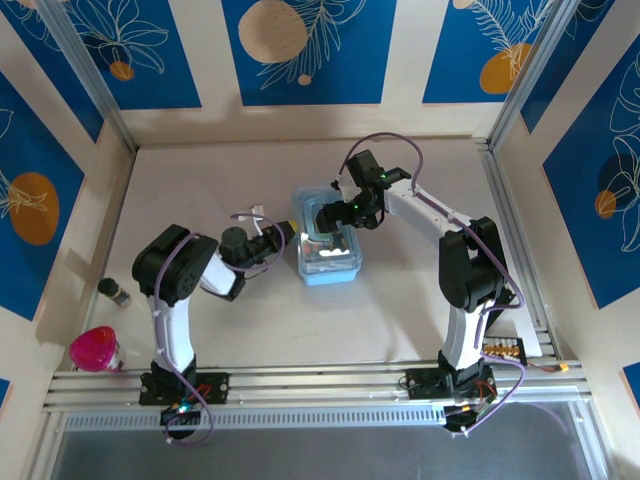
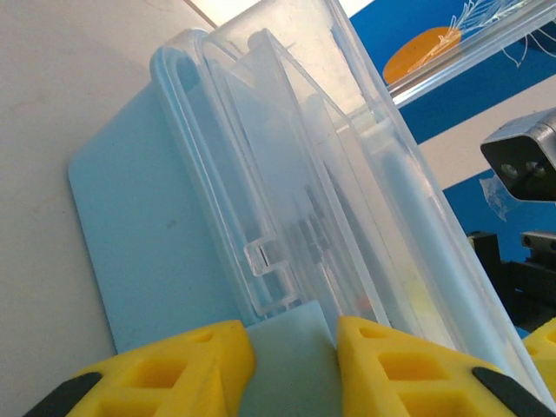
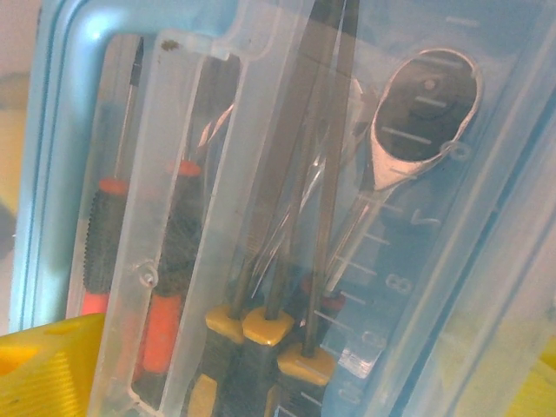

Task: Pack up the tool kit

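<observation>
The tool kit [image 1: 328, 255] is a light-blue case with a clear lid in the middle of the table. My left gripper [image 1: 288, 232] reaches it from the left. In the left wrist view its yellow fingers [image 2: 178, 369] are shut on a light-blue tab of the case [image 2: 291, 356], just below the clear latch [image 2: 268, 259]. My right gripper [image 1: 335, 215] hovers low over the case's far half, with its fingers spread wide. Through the lid [image 3: 287, 174] I see orange-and-black screwdrivers [image 3: 165, 287], yellow-capped drivers [image 3: 269, 326] and a wrench head [image 3: 421, 109]. I cannot tell whether the lid is latched.
A pink cup [image 1: 96, 349] and a small dark bottle [image 1: 114, 291] stand near the left wall. An aluminium rail [image 1: 320, 385] runs along the front edge. The right arm's camera head [image 2: 521, 161] hangs close above the case.
</observation>
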### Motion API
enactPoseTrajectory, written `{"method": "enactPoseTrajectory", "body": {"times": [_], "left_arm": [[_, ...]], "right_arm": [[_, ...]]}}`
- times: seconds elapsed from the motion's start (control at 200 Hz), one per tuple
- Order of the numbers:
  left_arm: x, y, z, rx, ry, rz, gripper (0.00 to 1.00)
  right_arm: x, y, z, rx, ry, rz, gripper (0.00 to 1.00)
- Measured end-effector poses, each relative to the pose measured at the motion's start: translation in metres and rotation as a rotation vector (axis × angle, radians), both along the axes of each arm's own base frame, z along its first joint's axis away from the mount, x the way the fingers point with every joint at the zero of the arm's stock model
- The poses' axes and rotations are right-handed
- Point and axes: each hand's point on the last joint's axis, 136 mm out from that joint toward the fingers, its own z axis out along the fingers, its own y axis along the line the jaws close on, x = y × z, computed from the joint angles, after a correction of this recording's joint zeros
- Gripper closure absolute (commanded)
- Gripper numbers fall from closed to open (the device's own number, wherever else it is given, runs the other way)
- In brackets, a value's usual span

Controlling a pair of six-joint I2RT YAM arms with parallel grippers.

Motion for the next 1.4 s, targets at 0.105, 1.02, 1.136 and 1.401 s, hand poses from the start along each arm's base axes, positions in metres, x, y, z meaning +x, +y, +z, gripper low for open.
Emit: {"method": "enactPoseTrajectory", "body": {"times": [0.105, 1.02, 1.136, 1.401], "left_arm": [[-0.0005, 0.0014, -0.0003, 0.005, 0.007, 0.012, 0.63], [-0.0057, 0.0067, -0.0051, 0.014, 0.068, 0.031, 0.57], [-0.006, 0.0068, -0.0059, 0.007, 0.071, 0.033, 0.57], [-0.0059, 0.0069, -0.0082, -0.063, 0.043, 0.037, 0.56]], "right_arm": [[0.0004, -0.0002, 0.0003, 0.0, 0.001, -0.003, 0.07], [0.0011, -0.0006, 0.0009, 0.026, 0.01, -0.001, 0.07], [0.0013, -0.0007, 0.0011, 0.028, 0.011, -0.002, 0.07], [0.0016, -0.0007, 0.0014, 0.04, 0.018, -0.004, 0.07]]}}
